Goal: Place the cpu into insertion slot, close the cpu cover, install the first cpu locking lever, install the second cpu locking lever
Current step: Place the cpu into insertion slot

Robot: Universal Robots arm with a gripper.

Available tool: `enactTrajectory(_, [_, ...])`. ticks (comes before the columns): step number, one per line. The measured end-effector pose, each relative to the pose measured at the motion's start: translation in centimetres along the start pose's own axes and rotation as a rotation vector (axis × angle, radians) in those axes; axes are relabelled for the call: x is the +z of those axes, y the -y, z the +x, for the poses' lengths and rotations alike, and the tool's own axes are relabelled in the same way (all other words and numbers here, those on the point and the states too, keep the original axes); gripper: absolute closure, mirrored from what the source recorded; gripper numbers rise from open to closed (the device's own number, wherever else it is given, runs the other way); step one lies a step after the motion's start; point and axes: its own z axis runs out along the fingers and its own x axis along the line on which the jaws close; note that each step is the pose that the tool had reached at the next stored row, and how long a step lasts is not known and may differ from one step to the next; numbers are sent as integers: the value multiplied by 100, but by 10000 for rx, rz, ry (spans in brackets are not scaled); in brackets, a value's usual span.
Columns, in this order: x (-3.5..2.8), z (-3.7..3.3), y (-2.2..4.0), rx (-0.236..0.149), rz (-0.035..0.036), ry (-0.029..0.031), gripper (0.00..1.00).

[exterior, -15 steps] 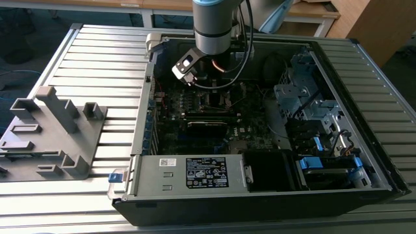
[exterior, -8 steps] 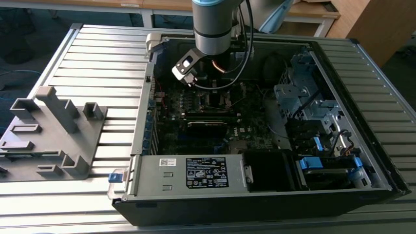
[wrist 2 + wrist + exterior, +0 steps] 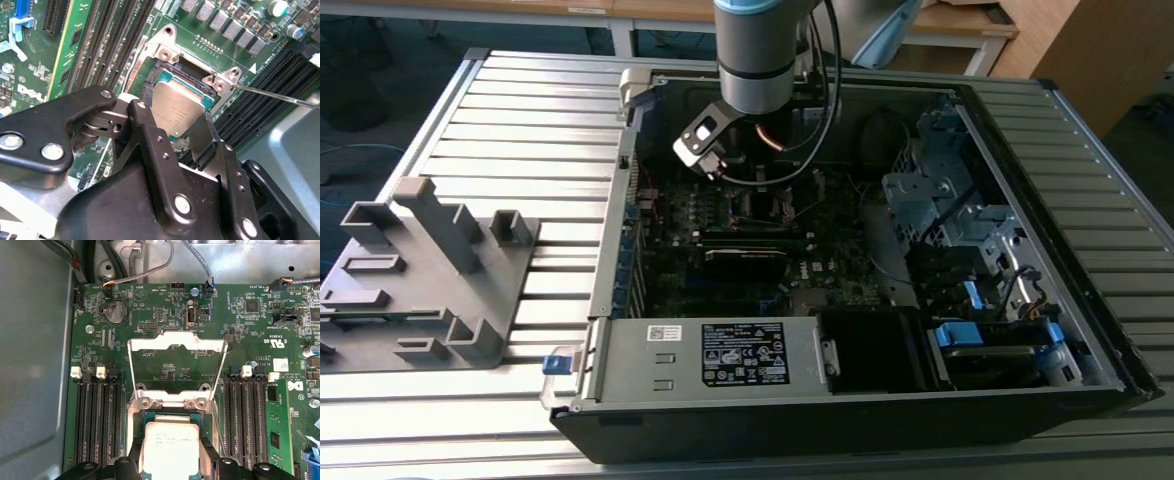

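Step in hand looks like seating the cpu (image 3: 177, 106). The arm (image 3: 758, 50) reaches down into the far half of the open computer case (image 3: 720, 352). The gripper (image 3: 174, 116) has its fingers (image 3: 146, 116) closed on two opposite edges of the cpu, as both wrist views show. The chip sits right over the insertion slot (image 3: 186, 75) on the green circuit board (image 3: 150, 305), looking slightly tilted, one edge overhanging the black socket; can't tell if it touches. The cpu cover (image 3: 175, 339) is swung open, lying back beyond the socket, clear of the chip. A thin metal rod (image 3: 280, 96), probably a locking lever, sticks out beside the socket corner, and memory slots (image 3: 95, 420) flank it on both sides. To do this well, I'd say: level the chip, square its corners to the silver rim, come straight down, no sideways sliding, loosen the grip only once it lies flush.
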Motion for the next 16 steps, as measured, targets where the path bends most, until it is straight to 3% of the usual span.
enactTrajectory(16, [19, -10, 3, -205, 5, -24, 47])
